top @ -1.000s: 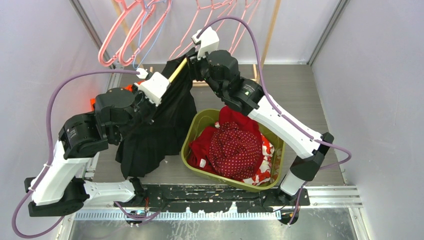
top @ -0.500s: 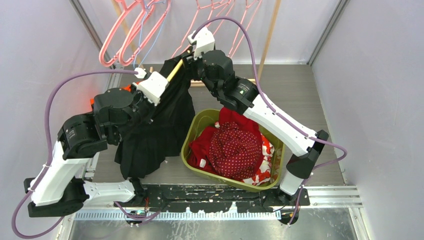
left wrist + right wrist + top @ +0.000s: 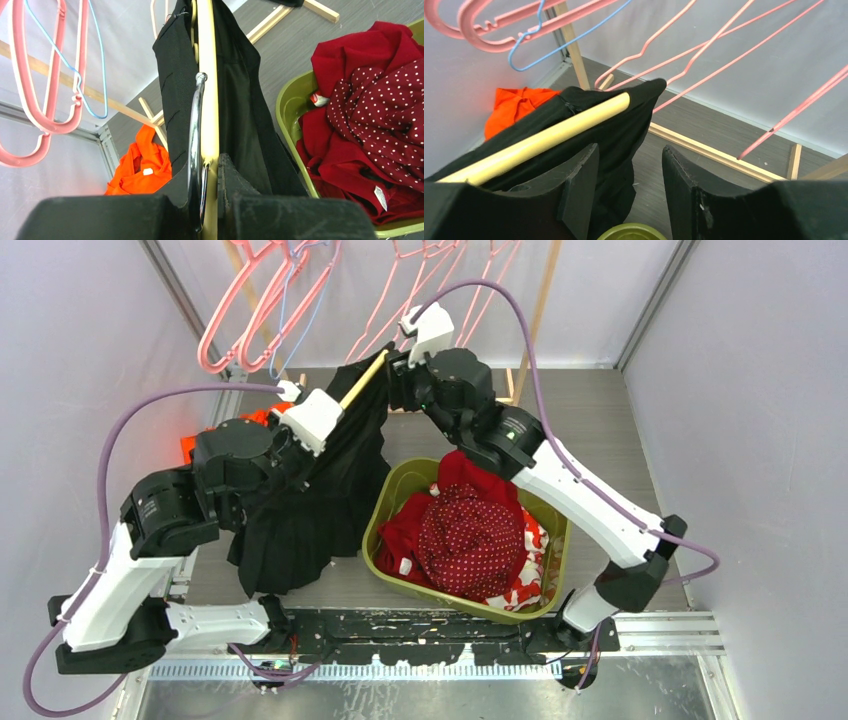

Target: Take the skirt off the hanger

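A black skirt [image 3: 310, 500] hangs from a pale wooden hanger [image 3: 362, 380] with a metal hook [image 3: 195, 125]. My left gripper [image 3: 210, 165] is shut on the hanger's bar and hook near the middle and holds it up, left of the basket. The skirt [image 3: 240, 100] drapes on both sides of the bar [image 3: 207, 75]. My right gripper [image 3: 630, 146] is open at the hanger's far end. The bar [image 3: 549, 135] and a corner of the skirt [image 3: 624, 130] lie just past its left finger [image 3: 579, 175]. Nothing is gripped between the right jaws.
A green basket [image 3: 385, 502] holding red and polka-dot clothes [image 3: 470, 530] sits right of the skirt. An orange garment [image 3: 195, 445] lies at the far left. Pink and blue hangers [image 3: 260, 300] hang on the wooden rack [image 3: 540, 310] behind.
The right arm swung left along the hanger's end, then back right, and its jaws widened then narrowed a little. The left gripper kept its hold on the hanger.
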